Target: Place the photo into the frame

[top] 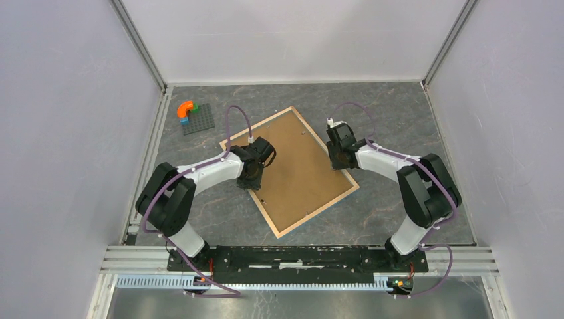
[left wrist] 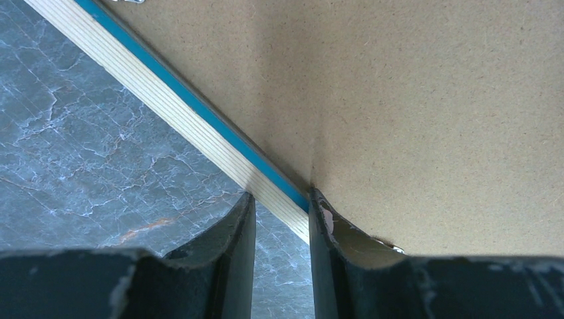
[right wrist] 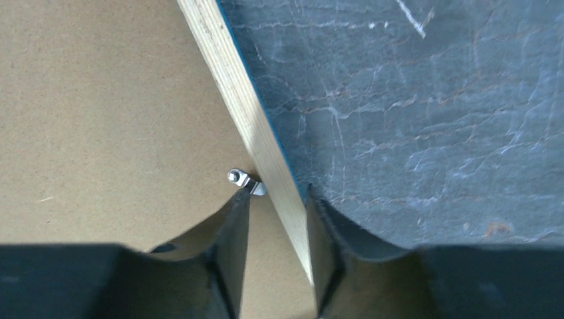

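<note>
The frame (top: pixel 319 212) lies face down and turned at an angle on the dark table, its light wood rim (left wrist: pixel 166 100) up and a blue strip along its edge. A plain brown backing board (top: pixel 296 166) fills it. The photo is hidden. My left gripper (top: pixel 251 183) is at the frame's left edge, and its fingertips (left wrist: pixel 279 196) pinch the rim from both sides. My right gripper (top: pixel 340 161) is at the right edge and straddles the rim (right wrist: pixel 229 80). One finger rests against the wood, the other at a small metal clip (right wrist: pixel 245 181) with board showing in the gap.
A grey studded baseplate (top: pixel 199 119) with an orange, green and blue toy piece (top: pixel 186 111) sits at the back left. White walls close in the table on three sides. A metal rail (top: pixel 299 256) runs along the near edge by the arm bases.
</note>
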Motion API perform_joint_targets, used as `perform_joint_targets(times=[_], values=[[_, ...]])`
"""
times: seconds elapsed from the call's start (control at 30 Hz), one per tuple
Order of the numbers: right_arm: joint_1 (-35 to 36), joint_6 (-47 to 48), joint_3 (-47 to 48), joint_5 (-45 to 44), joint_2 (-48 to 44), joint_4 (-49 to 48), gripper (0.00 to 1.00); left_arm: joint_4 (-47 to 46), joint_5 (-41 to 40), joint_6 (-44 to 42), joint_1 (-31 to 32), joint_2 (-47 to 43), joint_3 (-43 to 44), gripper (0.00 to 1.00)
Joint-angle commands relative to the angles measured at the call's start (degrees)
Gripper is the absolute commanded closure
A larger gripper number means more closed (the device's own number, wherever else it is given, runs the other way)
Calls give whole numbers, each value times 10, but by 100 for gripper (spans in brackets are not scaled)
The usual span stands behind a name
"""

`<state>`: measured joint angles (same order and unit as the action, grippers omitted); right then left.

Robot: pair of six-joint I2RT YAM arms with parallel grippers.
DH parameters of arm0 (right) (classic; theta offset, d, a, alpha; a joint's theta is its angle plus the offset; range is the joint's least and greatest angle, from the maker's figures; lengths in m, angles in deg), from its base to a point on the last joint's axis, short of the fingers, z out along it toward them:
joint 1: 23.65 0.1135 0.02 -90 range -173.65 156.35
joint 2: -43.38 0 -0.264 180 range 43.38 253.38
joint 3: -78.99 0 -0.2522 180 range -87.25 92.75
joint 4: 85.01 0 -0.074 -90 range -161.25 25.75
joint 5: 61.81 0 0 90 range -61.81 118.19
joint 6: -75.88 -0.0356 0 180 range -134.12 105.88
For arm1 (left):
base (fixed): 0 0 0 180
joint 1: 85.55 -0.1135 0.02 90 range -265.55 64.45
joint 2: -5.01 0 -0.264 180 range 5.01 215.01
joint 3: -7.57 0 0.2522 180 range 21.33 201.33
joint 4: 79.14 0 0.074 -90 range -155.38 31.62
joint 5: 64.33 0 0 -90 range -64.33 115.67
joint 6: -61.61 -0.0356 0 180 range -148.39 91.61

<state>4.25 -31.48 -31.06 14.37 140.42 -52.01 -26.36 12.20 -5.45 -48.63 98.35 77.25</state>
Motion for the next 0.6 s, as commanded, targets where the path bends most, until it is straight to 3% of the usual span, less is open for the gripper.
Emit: perform_joint_targets(times=[0.0, 0.17, 0.27, 0.4, 0.57], values=[[-10, 57, -15, 6, 31, -45, 70, 17, 33, -58, 16, 10, -5, 98], [-12, 81, -35, 7, 27, -69, 100, 16, 30, -58, 17, 14, -3, 98], [-12, 75, -44, 18, 19, -57, 100, 17, 33, -59, 16, 22, 1, 98], [-12, 69, -77, 31, -19, -48, 92, 19, 28, -60, 16, 31, 6, 98], [-12, 59, -128, 80, -84, -43, 65, 33, 32, -56, 16, 55, 28, 98]])
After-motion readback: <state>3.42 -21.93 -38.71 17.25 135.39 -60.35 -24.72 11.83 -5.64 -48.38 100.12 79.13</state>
